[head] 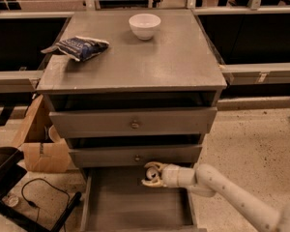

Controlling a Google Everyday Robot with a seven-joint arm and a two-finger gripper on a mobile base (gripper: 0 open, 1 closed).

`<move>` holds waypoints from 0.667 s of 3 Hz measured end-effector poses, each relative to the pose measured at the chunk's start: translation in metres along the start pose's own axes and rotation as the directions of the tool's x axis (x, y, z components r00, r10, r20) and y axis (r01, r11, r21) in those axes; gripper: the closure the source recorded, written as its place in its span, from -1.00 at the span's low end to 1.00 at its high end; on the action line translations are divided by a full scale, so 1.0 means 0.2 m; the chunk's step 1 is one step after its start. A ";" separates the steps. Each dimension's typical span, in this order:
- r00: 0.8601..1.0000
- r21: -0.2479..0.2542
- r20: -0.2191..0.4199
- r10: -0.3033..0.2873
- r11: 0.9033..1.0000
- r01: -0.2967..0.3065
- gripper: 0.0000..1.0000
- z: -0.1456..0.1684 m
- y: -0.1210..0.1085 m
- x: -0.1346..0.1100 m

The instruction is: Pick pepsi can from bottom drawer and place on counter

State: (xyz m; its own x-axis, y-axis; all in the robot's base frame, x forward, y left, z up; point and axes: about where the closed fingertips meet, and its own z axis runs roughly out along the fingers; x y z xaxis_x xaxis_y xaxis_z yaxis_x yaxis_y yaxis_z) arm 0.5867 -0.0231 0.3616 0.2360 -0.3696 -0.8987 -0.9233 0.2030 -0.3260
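The bottom drawer point(130, 204) is pulled open at the foot of the grey cabinet. My gripper point(152, 174) reaches in from the right and sits over the drawer's back, just below the middle drawer's front. Its curved pale fingers are closed around a small dark object with a pale round top, which looks like the pepsi can point(150, 173); most of the can is hidden by the fingers. The counter point(154, 62) is the cabinet's flat grey top.
A white bowl point(144, 25) and a blue-and-white snack bag point(81, 47) lie on the counter. Two shut drawers with brass knobs point(134, 125) are above the gripper. A cardboard box point(41, 149), a black case point(2, 170) and a cable point(38, 192) are on the floor at left.
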 end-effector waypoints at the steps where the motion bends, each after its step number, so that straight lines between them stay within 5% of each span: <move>1: 0.997 0.171 -0.059 0.053 0.984 -0.042 1.00 -0.40 -0.22 -0.33; 2: 0.974 0.244 -0.032 0.224 0.947 -0.209 1.00 -0.86 -0.10 -0.86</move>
State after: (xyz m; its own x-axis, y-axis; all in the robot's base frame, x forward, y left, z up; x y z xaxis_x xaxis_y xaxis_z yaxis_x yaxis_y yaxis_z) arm 0.5123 -0.1185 0.5732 0.0140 -0.3433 -0.9391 -0.8497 0.4911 -0.1922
